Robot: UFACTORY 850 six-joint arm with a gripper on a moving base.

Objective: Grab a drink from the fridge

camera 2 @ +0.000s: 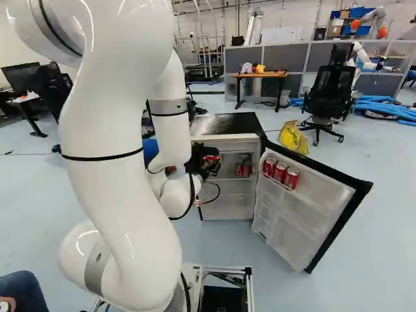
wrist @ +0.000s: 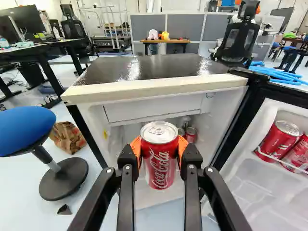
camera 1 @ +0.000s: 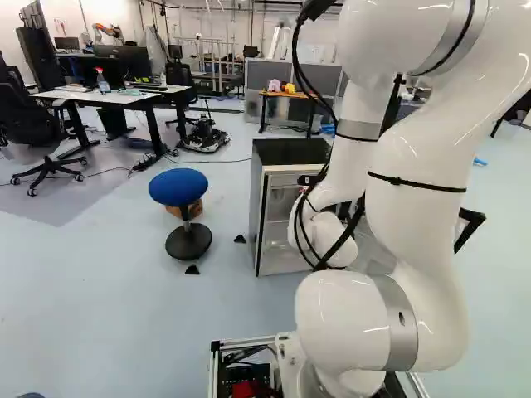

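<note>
Before the open black-and-white fridge [wrist: 154, 90]: black two-fingered gripper [camera 2: 209, 160], orange pads [wrist: 136, 152] clenched on a red metal drink can [wrist: 160, 161]
Right, white black-edged door [camera 2: 296, 218]: three red metal cans [camera 2: 280, 172]
Far inside: smaller-looking red cans [camera 2: 246, 169], probably two

The fridge [camera 2: 231, 122] stands at the centre of the right base view, its open door [camera 2: 299, 214] reaching to the lower right, three cans [camera 2: 280, 172] in the door rack. More cans [camera 2: 242, 169] sit inside the fridge; another can [wrist: 160, 161] is before its opening, between the end effector [camera 2: 208, 160] fingers. A stool [camera 1: 178, 187] stands left of the fridge. Behind lie a table [camera 2: 260, 75], then partitions [camera 2: 283, 57]. Desks [camera 1: 124, 98] fill the left base view's upper left; an office chair [camera 2: 327, 97] stands in the right base view's upper right.
</note>
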